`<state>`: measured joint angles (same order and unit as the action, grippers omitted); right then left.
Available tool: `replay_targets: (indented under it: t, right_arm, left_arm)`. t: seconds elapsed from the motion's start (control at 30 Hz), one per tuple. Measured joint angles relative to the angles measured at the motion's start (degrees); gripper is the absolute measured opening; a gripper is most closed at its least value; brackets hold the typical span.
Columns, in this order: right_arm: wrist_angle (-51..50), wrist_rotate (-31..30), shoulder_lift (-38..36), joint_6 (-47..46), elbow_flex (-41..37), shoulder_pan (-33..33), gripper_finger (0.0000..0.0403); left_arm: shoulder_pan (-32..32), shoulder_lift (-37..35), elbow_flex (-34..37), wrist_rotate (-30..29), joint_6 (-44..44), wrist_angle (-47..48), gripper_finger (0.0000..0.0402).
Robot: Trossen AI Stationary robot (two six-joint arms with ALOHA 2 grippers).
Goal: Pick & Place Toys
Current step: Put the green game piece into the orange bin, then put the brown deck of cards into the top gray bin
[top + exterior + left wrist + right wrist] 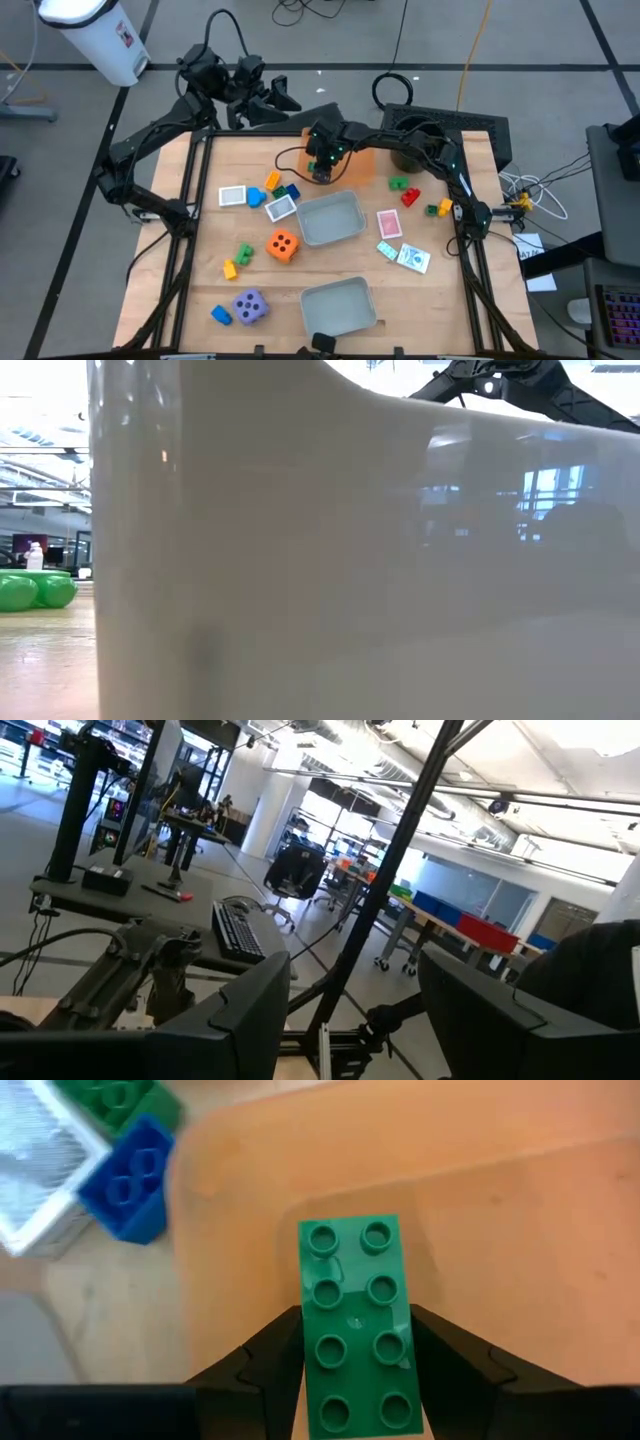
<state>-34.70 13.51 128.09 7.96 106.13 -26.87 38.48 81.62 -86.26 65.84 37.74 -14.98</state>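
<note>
The orange tray sits at the far middle of the bench. The right gripper hangs over the tray's left edge, its fingers closed against the two long sides of a green brick. In the right wrist view the brick is studs-up, a two-by-four block, with its long axis running straight out along the fingers, over the orange tray floor. Just beyond the tray's rounded corner lie a blue brick, another green brick and a white card.

Two clear grey trays hold nothing visible: one at the bench centre, one at the near edge.

Loose on the bench: an orange die, a purple die, a pink card and teal cards to the right of the centre tray.

The left gripper is parked beyond the far left corner, off the bench, fingers apart and gripping nothing.
</note>
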Motion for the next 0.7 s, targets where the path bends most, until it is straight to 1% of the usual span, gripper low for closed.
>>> replay_targets:
  t: [0.3, 0.57, 0.7]
  right_arm:
    - [0.27, 1.82, 0.00, 0.70, 0.00, 0.00, 0.0174]
    - [1.53, 1.74, -0.03, 0.68, 0.00, -0.02, 0.0214]
    - [2.07, 1.71, -1.94, 0.77, 0.00, -0.26, 0.0231]
  left_arm:
    - [0.00, 0.00, 0.00, 0.00, -0.02, 0.02, 0.0225]
    - [0.00, 0.00, 0.00, 0.01, -0.02, 0.01, 0.0225]
    - [0.00, 0.00, 0.00, 0.02, -0.02, 0.00, 0.0225]
